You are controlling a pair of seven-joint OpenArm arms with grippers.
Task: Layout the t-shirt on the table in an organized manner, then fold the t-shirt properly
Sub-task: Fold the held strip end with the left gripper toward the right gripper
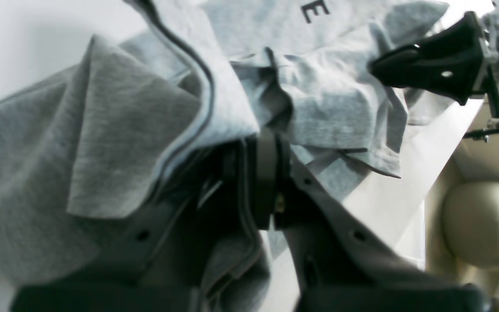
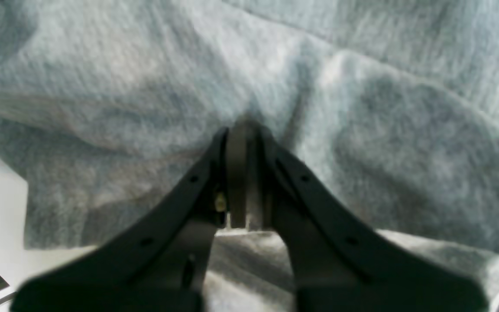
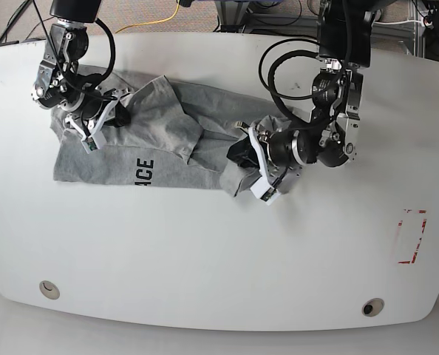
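- T-shirt (image 3: 160, 144) lies crumpled on the far left-centre part of the white tabletop (image 3: 219, 251), light heather grey, not spread flat.
- Dark block lettering shows on the near edge of the shirt in the base view, reading "ACE"; in the left wrist view only an "E" shows at the top.
- Fabric is bunched in several overlapping folds through the middle; a flap is turned over across the centre.
- Left gripper (image 3: 243, 157) sits at the shirt's right end in the base view, raised over the tabletop. Fingers (image 1: 267, 173) are pressed together, pinching a fold of grey cloth; shirt fabric drapes over and beside them in the left wrist view.
- Right gripper (image 3: 101, 118) sits at the shirt's far left corner in the base view. Fingers (image 2: 238, 143) are closed tight with their tips buried in a pucker of the cloth; fabric wrinkles converge at the tips in the right wrist view.
- The right gripper also shows in the left wrist view at upper right, black, closed, touching the shirt.
- Both arms reach in from the far side of the tabletop, well apart from each other, one at each end of the shirt.
- Red tape rectangle (image 3: 412, 237) is on the tabletop at right, well apart from the shirt.
- Two round grommet holes (image 3: 49, 288) sit near the front edge, one on each side.
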